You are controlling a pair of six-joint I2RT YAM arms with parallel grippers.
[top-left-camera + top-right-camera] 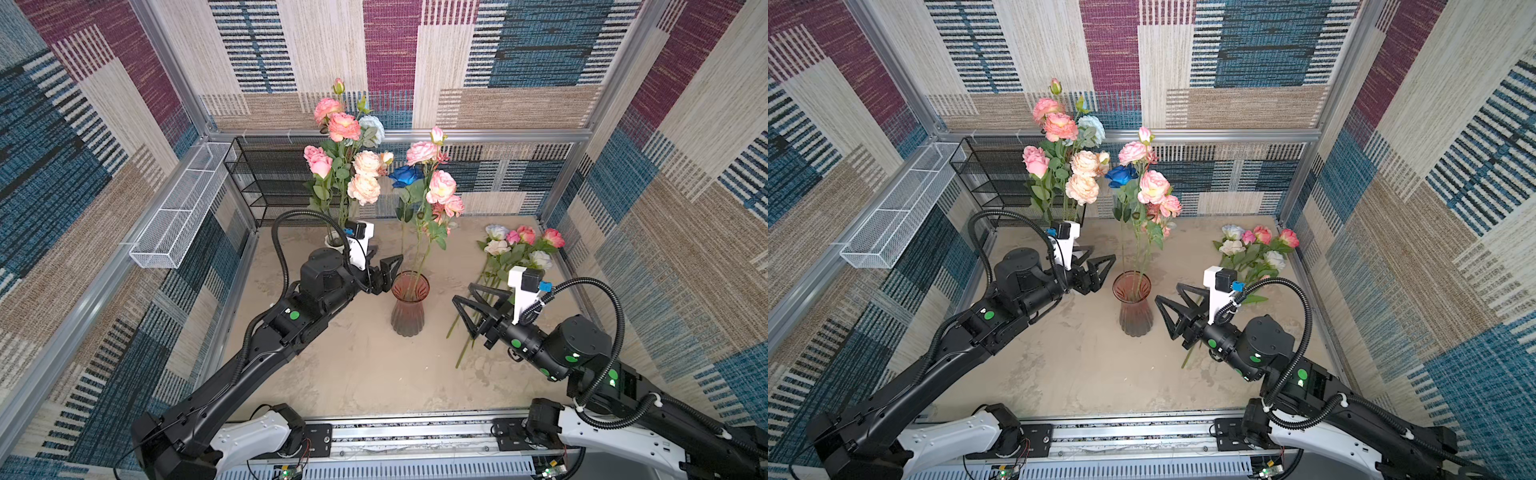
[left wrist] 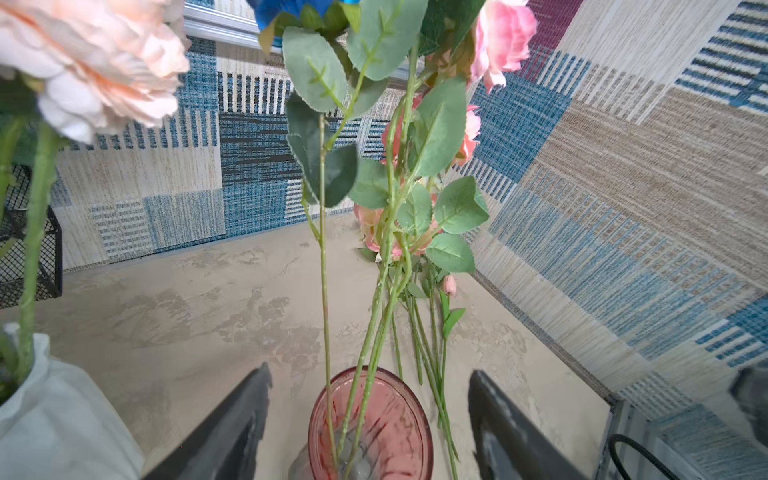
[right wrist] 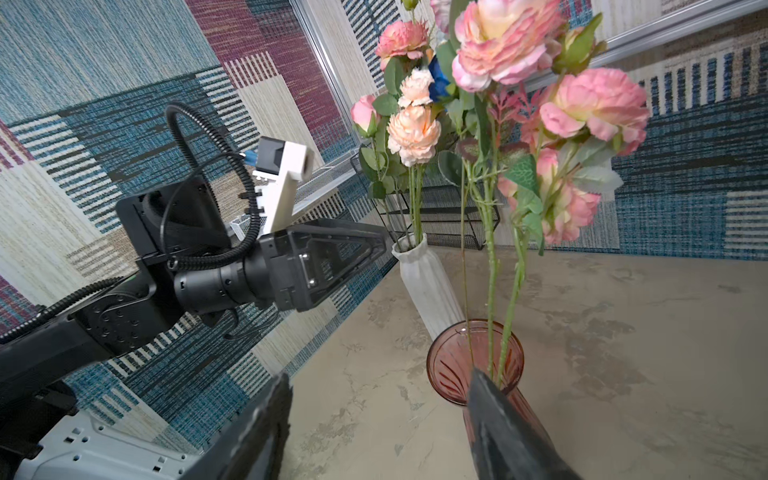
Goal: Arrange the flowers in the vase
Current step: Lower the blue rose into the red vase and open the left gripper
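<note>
A few flowers [image 1: 440,188] (one head dark blue, the others pink) stand upright in the pink glass vase [image 1: 409,309] at the middle of the table [image 1: 357,374]. A loose bunch [image 1: 519,247] of pink and cream heads lies flat on the table near the right wall, with the heads toward the back.

The left gripper [image 1: 384,261] hangs just beside the vase's rim on its left. Its jaws are spread, with nothing between them. The right gripper [image 1: 464,293] is to the right of the vase, above the stems of the loose bunch, and its jaws are also spread and empty.

At the back left, a white vase [image 3: 428,282] holds another bunch [image 1: 359,166] of pink, peach and pale blue heads. A black wire shelf [image 1: 257,178] stands behind it, and a white mesh basket [image 1: 178,212] hangs on the left wall.
</note>
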